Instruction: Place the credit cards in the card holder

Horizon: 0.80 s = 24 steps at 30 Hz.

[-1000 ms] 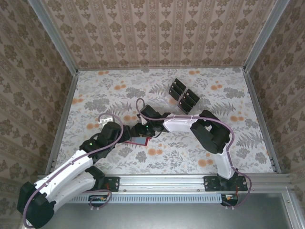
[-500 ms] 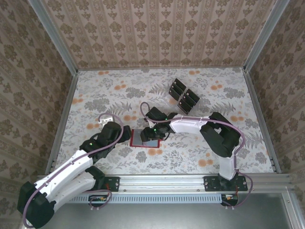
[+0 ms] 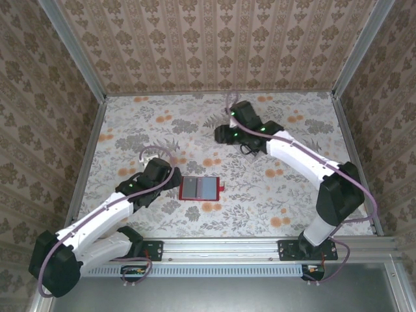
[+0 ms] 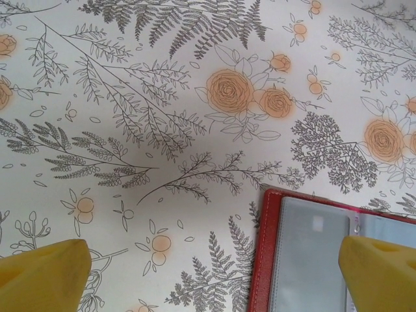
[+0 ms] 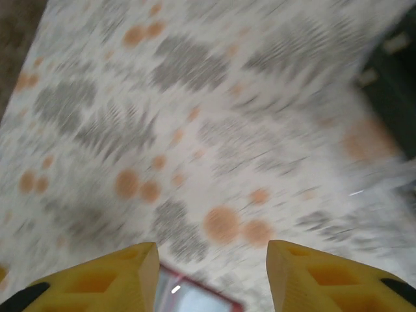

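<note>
The card holder [image 3: 198, 188] lies open and flat in the middle of the table, red with grey clear sleeves inside. My left gripper [image 3: 173, 183] stands wide open at its left edge. In the left wrist view the card holder [image 4: 305, 260] lies to the right between the yellow fingertips [image 4: 45, 276], with nothing gripped. My right gripper [image 3: 225, 134] hovers open at the back of the table, over where the credit cards lie. The arm covers most of them, and a dark corner of the credit cards [image 3: 249, 149] peeks out below the wrist. The right wrist view is blurred, with a red corner of the card holder [image 5: 201, 300] between the fingers.
The floral table [image 3: 130, 130] is ringed by patterned walls and metal rails [image 3: 227, 248]. A blurred dark shape [image 5: 393, 84] sits at the right edge of the right wrist view; I cannot tell what it is.
The right arm has swung away from the card holder to the back of the table, over the cards. The card holder has gone from partly folded to lying open and flat. The left gripper shifted slightly.
</note>
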Motion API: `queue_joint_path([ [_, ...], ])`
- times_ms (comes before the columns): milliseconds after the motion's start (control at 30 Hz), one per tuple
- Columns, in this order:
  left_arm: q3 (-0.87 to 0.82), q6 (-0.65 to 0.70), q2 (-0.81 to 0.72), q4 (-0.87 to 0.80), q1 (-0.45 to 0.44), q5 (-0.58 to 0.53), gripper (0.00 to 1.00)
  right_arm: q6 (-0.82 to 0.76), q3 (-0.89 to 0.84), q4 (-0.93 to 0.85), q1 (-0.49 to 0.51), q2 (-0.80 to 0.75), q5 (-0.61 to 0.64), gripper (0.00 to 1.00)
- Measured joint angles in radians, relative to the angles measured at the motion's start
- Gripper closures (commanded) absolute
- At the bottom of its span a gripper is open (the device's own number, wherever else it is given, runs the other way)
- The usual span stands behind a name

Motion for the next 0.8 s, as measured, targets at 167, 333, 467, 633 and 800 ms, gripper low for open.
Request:
queue_joint_path([
  [167, 0.012, 0.023, 0.019, -0.01, 0.011, 0.001, 0.0, -0.059, 0.108, -0.122, -0.074, 0.047, 0.097, 0.41],
  [333, 0.031, 0.039, 0.021, -0.023, 0.021, -0.002, 0.0, -0.153, 0.241, -0.252, -0.086, 0.151, 0.155, 0.42],
  [467, 0.04, 0.045, 0.024, -0.029, 0.038, -0.002, 0.0, -0.211, 0.309, -0.346, -0.086, 0.255, 0.192, 0.45],
  [633, 0.064, 0.054, 0.065, -0.036, 0.051, 0.003, 0.0, -0.249, 0.31, -0.419, -0.086, 0.344, 0.256, 0.46],
  [800, 0.075, 0.061, 0.116, -0.032, 0.058, 0.024, 0.0, -0.27, 0.301, -0.435, -0.086, 0.351, 0.319, 0.47],
])
